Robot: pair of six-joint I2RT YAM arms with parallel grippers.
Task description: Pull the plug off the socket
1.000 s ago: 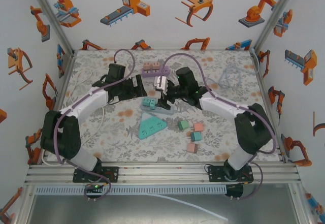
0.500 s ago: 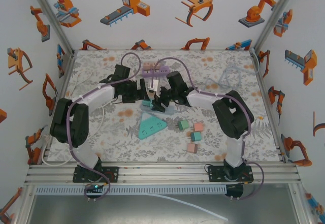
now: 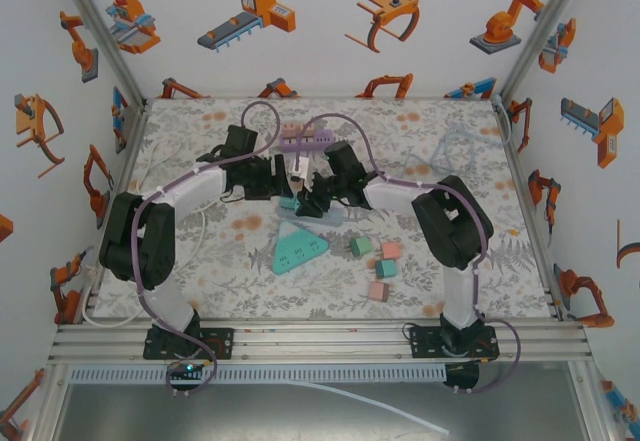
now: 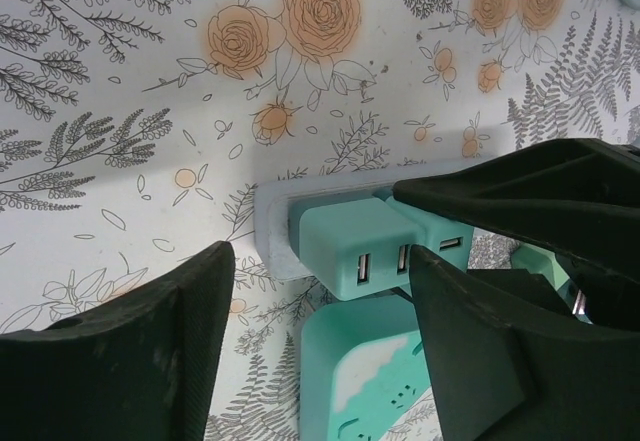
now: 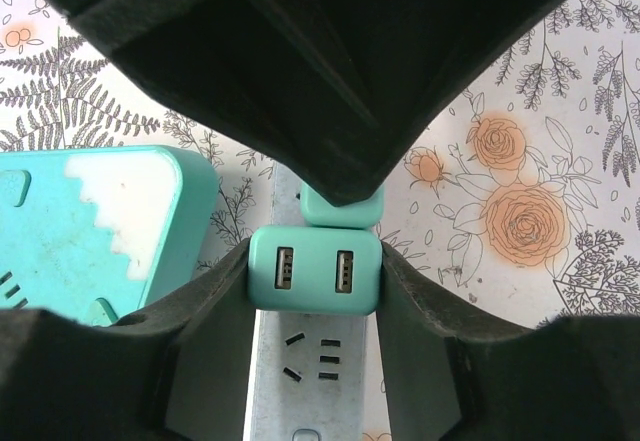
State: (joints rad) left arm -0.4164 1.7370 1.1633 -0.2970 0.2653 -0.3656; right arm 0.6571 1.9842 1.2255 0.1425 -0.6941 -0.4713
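The socket is a grey power strip (image 5: 310, 381) lying mid-table, with two teal USB plugs seated in it. My right gripper (image 5: 314, 261) is shut on the nearer plug (image 5: 314, 291), a finger pressed against each of its sides. The second plug (image 5: 340, 209) sits just left of it. My left gripper (image 4: 320, 261) is open and hovers over the strip's end (image 4: 272, 223), with that end plug (image 4: 350, 246) between its spread fingers. From above, both grippers meet over the strip (image 3: 335, 215): the left gripper (image 3: 283, 183) and the right gripper (image 3: 310, 199).
A teal triangular power strip (image 3: 298, 249) lies just in front of the grey one, close to both grippers. A purple strip (image 3: 305, 141) lies behind. Several loose cubes (image 3: 380, 261) sit front right and a clear frame (image 3: 455, 151) back right.
Both arms folded inward and the grippers came down over the strip. The right jaws closed onto the plug. The left jaws narrowed but stay apart.
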